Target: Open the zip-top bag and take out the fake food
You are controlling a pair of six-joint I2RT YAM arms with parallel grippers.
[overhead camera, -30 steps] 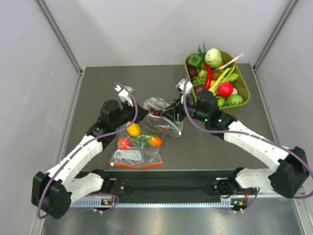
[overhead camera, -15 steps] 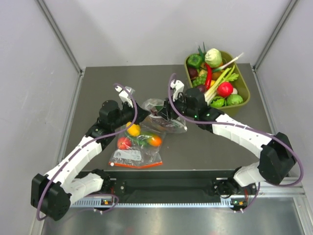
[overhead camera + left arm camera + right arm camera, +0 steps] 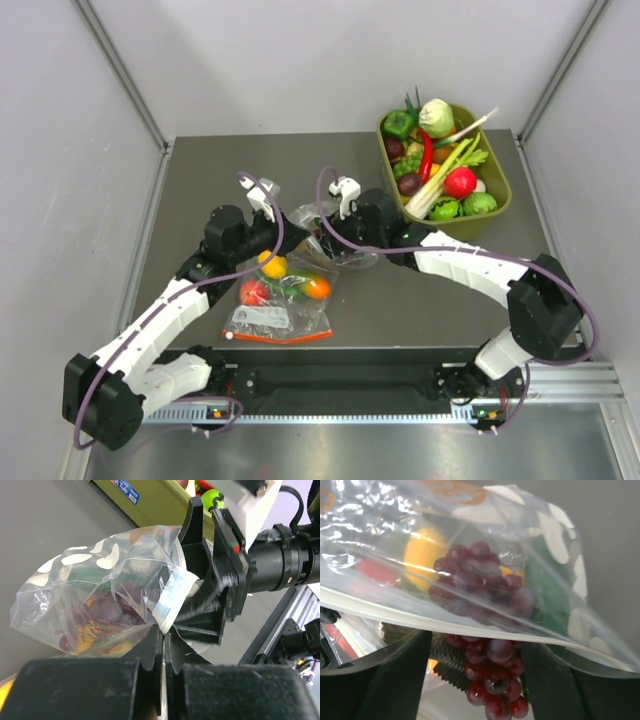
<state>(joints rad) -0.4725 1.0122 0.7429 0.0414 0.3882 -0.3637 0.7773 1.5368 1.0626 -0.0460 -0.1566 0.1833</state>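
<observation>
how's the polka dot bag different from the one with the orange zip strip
The polka-dot bag has white dots and is pinched at its rim by the left gripper; the plain bag has no dots and lies flat on the table. The polka-dot bag holds purple grapes; the plain bag holds round yellow, red and orange fruits. Both are clear plastic.
</observation>
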